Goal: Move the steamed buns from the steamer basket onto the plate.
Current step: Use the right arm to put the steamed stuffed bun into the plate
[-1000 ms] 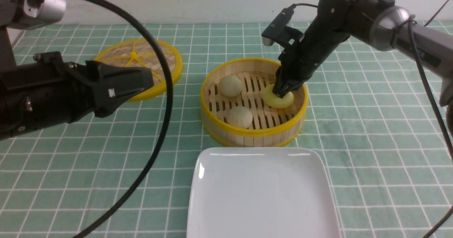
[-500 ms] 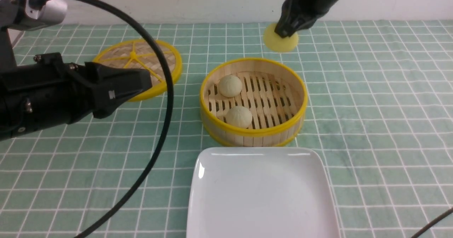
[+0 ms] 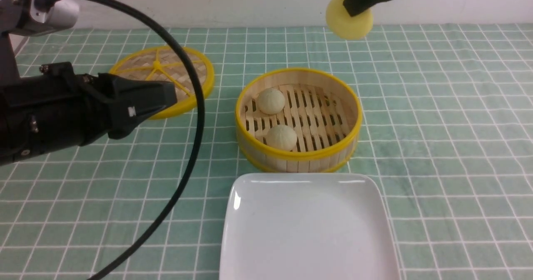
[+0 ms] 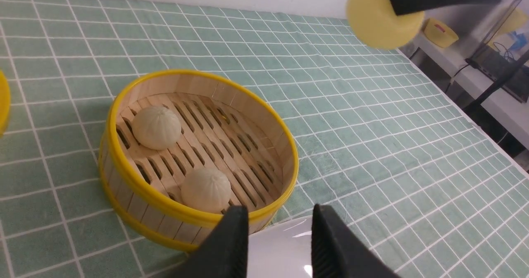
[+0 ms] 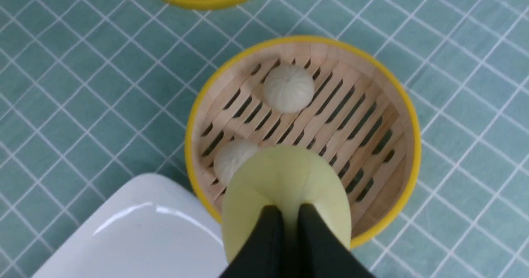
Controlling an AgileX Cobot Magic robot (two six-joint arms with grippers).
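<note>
The green checked tablecloth (image 3: 437,147) fills the front view from edge to edge, with wide uncovered stretches down the right side and in the lower left. The plate (image 3: 308,230) sits lower centre, cut off by the bottom edge, its surface bare. Its far edge lies just beside the front wall of the steamer basket (image 3: 297,155); contact cannot be confirmed. The basket stands at centre, well apart from the lid (image 3: 141,63), which lies flat at upper left. The left gripper (image 4: 279,220) reaches in from the left edge at mid-height, level with the basket and short of it, under a looping black cable (image 3: 195,117). Its fingers stand apart with nothing between them. The right gripper (image 5: 289,214) enters at the top edge, right of centre, its fingers pinched together on the crown of the yellow bun (image 3: 349,22), which hangs in the air clear of the basket rim. Two pale buns (image 3: 271,101) occupy the left half of the slatted floor, one at the far side, one against the near wall; the right half shows bare slats.
</note>
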